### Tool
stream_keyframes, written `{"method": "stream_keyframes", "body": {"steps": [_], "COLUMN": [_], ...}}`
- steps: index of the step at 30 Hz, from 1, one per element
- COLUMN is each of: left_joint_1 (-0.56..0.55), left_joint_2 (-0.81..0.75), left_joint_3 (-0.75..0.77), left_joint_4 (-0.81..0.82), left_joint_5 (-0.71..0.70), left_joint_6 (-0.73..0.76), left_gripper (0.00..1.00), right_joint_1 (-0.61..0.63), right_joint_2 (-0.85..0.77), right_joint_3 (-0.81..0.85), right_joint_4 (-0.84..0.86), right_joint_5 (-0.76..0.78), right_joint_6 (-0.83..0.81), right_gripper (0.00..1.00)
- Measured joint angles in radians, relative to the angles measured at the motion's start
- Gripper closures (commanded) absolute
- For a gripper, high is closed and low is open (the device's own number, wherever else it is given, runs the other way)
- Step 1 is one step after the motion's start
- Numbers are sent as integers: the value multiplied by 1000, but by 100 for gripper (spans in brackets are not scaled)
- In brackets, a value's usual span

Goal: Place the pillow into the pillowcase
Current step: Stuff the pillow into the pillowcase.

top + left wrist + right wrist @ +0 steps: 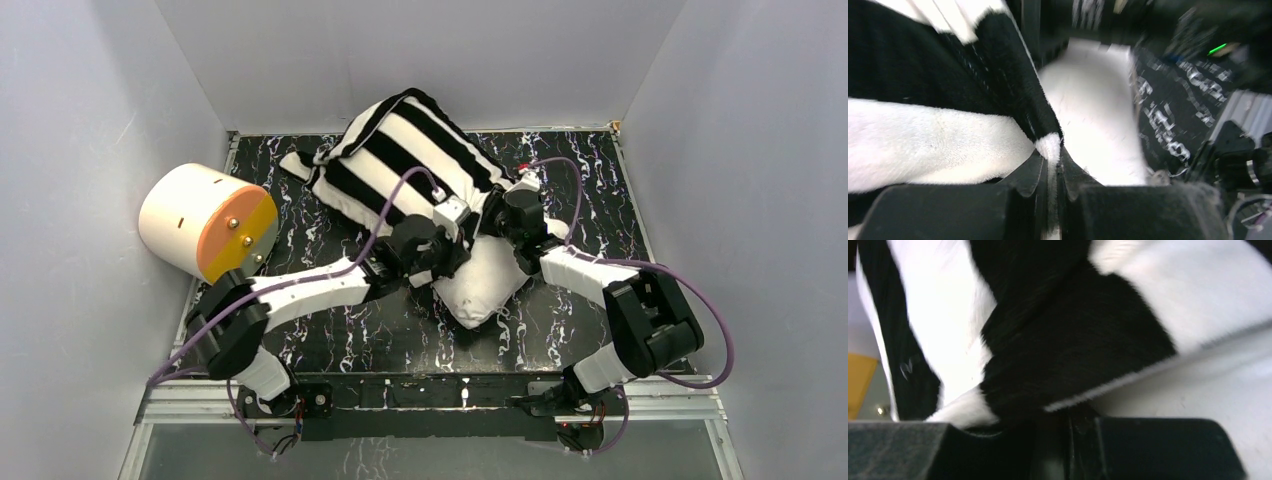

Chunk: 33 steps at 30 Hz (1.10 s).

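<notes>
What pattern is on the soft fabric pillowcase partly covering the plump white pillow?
Broad black-and-white stripes on the pillowcase; best in the top external view.

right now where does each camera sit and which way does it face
top external: above and behind the bases, looking down at the black marbled tabletop, black-and-white striped fabric pillowcase and plump white fabric pillow; both arms show.
left wrist: on the left arm, looking along the left gripper, shut on the pillowcase's edge; pillow beyond.
right wrist: on the right arm, close to the stripes; right gripper pinches the hem.
shared: all three see the pillowcase.
</notes>
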<state>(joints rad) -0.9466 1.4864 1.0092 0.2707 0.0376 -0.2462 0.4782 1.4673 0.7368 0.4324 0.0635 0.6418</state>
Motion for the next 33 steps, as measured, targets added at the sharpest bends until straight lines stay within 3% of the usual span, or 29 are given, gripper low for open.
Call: {"method": "stream_keyframes", "body": {"steps": [4,8,11,16,19,23,30,33], "left_joint_1": [-8,18,57,93,93,92,66,57], "left_joint_2": [114,84,23,-106,-98,-2,293,444], "left_joint_3": [-55,-44,-32,3,100,258,482,580], "left_joint_4": [71,50,-14,-132,-153,-144,-123,-128], "left_joint_5": [-10,-6,-3,-13,-14,-18,-133,-178], "left_joint_6": [-50,-60,-52,-5,31,89,223,275], "left_gripper": [93,61,49,37,34,31,29,42], "right_joint_1": [8,14,10,-9,-64,-201,-453,-458], "right_joint_2": [22,10,-66,-299,-387,-353,-289,-245], "right_joint_3": [-13,-21,-35,-35,7,128,122,40], "right_joint_4": [52,83,43,-161,-301,-444,-473,-418], "right_joint_5": [72,97,101,92,29,-101,-346,-426], "right_joint_6": [100,106,23,-137,-217,-257,-163,-109], "right_gripper": [66,47,37,28,25,23,26,31]}}
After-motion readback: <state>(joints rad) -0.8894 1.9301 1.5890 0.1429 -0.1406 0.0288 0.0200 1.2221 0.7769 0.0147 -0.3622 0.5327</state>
